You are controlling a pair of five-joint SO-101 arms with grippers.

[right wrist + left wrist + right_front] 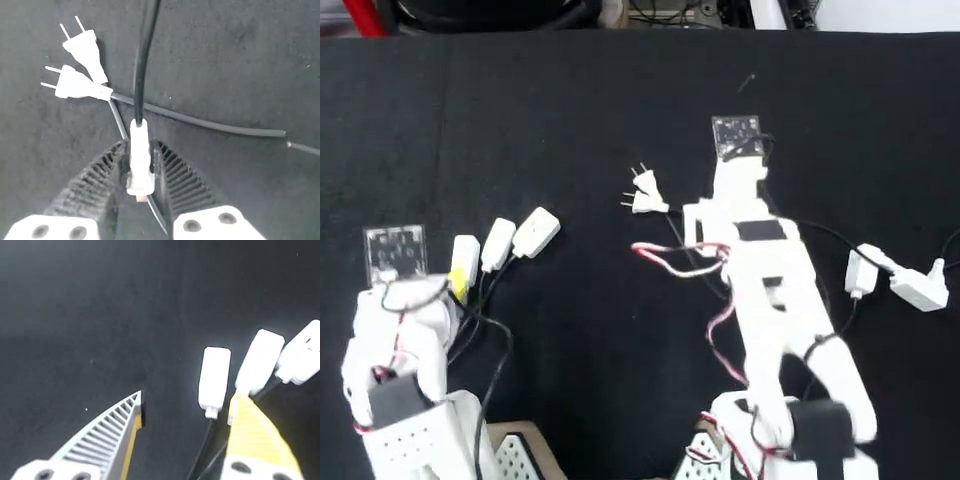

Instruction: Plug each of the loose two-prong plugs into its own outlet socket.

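Right gripper [139, 149] pinching a white plug [139, 134] tight, just beside the two loose plugs [645, 192] on the table. Left gripper [187, 396], jaws spread wide, hovers well apart from those plugs, as do three outlet sockets [260, 360].

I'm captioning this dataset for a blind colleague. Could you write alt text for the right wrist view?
The right gripper is shut on a white plug, whose black cable leads away over the black cloth. Beyond it, two loose two-prong plugs lie side by side on the cloth.
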